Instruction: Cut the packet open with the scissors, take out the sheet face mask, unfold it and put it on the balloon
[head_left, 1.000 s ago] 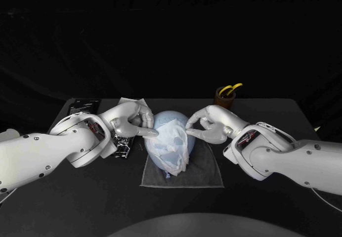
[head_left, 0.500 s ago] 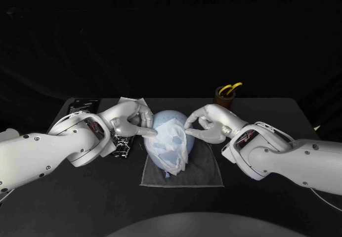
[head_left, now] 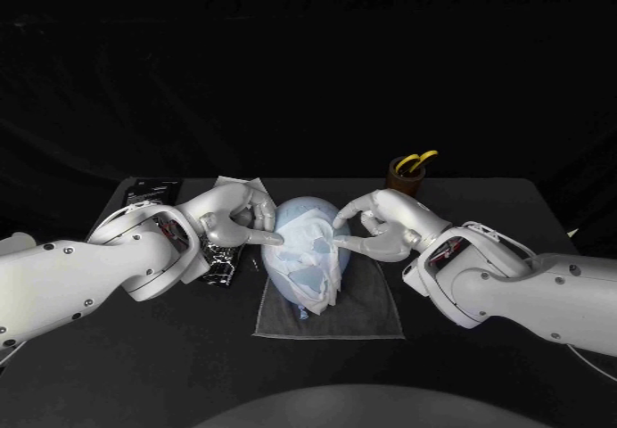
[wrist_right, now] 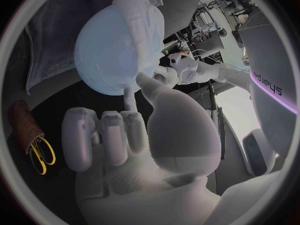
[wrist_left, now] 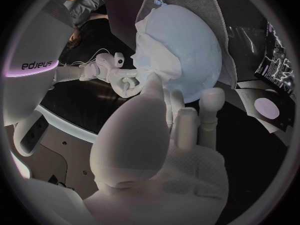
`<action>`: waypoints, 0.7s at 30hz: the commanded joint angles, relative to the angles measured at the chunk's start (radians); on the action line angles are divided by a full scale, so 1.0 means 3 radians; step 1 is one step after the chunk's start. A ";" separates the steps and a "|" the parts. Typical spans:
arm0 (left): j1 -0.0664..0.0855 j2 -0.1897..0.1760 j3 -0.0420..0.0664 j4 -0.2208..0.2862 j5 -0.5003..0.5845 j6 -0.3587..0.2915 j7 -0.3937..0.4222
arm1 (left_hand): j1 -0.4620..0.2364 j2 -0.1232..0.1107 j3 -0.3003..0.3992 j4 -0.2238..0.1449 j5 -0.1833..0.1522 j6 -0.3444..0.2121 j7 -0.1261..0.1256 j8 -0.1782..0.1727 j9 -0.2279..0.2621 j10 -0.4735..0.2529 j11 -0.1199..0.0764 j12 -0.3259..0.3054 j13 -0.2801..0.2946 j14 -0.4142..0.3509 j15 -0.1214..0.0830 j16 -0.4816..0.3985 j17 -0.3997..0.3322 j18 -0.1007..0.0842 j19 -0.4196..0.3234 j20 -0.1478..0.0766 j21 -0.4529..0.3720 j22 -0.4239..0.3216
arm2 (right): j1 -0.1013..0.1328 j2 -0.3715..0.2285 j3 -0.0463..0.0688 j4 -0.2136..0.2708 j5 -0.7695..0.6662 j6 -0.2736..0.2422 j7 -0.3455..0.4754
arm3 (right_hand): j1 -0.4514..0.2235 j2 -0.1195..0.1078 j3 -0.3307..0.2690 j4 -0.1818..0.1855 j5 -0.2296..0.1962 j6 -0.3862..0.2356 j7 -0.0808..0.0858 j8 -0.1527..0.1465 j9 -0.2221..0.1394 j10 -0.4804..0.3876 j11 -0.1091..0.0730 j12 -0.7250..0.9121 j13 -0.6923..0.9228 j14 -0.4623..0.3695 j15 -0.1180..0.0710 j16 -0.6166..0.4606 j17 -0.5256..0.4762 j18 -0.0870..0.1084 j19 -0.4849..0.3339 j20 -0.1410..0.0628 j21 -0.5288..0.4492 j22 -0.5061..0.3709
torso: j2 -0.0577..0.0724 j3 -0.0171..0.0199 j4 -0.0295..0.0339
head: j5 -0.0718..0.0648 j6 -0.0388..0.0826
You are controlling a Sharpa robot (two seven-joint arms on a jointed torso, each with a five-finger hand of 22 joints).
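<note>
- You have the mask draped over the balloon at frame centre.
- The left hand and right hand each press the mask.
- Smoothing and letting go likely remain.

One balloon, one sheet mask, one grey cloth, two packets, one pair of scissors, one holder.

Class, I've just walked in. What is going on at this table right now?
The sheet mask is draped over the balloon, which lies on a grey cloth. The left robot hand and right robot hand each press one side of it. The scissors stand in their holder.
</note>
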 commanded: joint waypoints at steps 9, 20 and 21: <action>-0.0005 0.0002 0.0000 0.0002 0.0004 -0.0005 -0.0009 | 0.0015 0.0017 -0.0029 0.0001 -0.0007 0.0014 -0.0012 0.0032 0.0010 0.0031 -0.0008 0.0022 0.0012 0.0025 -0.0004 0.0017 0.0029 -0.0034 0.0039 0.0001 0.0020 0.0023 | -0.0003 0.0057 0.0001 -0.0030 -0.0368 0.0007 -0.0269 | -0.0059 -0.0004 -0.0068 0.0027 -0.0020 0.0003 -0.0009 -0.0012 0.0007 0.0354 0.0015 0.0012 0.0876 0.0348 0.0026 0.0012 0.0876 0.0036 0.0191 0.0040 -0.0031 0.0762 | 0.0003 -0.0002 0.0006 | -0.0013 0.0003; -0.0005 -0.0004 0.0000 0.0004 0.0033 0.0001 -0.0014 | 0.0016 0.0024 -0.0029 0.0000 -0.0006 0.0021 -0.0017 0.0042 0.0016 0.0039 -0.0013 0.0034 0.0020 0.0031 -0.0008 0.0018 0.0040 -0.0036 0.0046 -0.0003 0.0028 0.0033 | -0.0010 0.0084 0.0001 -0.0015 -0.0693 -0.0265 -0.0535 | -0.0080 -0.0035 -0.0163 0.0071 -0.0020 0.0042 -0.0026 0.0005 0.0028 0.0354 0.0001 0.0012 0.0876 0.0348 0.0016 0.0012 0.0876 0.0036 0.0194 0.0045 -0.0024 0.0764 | 0.0003 0.0000 0.0005 | -0.0003 0.0003; -0.0005 -0.0004 0.0000 0.0003 0.0034 0.0002 -0.0015 | 0.0017 0.0025 -0.0030 0.0000 -0.0007 0.0023 -0.0019 0.0046 0.0019 0.0042 -0.0015 0.0039 0.0023 0.0032 -0.0010 0.0018 0.0040 -0.0035 0.0045 -0.0004 0.0029 0.0032 | -0.0010 0.0083 0.0001 -0.0013 -0.0710 -0.0285 -0.0543 | -0.0081 -0.0036 -0.0168 0.0073 -0.0020 0.0041 -0.0026 0.0004 0.0028 0.0354 0.0001 0.0012 0.0876 0.0348 0.0015 0.0012 0.0876 0.0037 0.0193 0.0045 -0.0027 0.0763 | 0.0004 0.0000 0.0006 | -0.0003 0.0003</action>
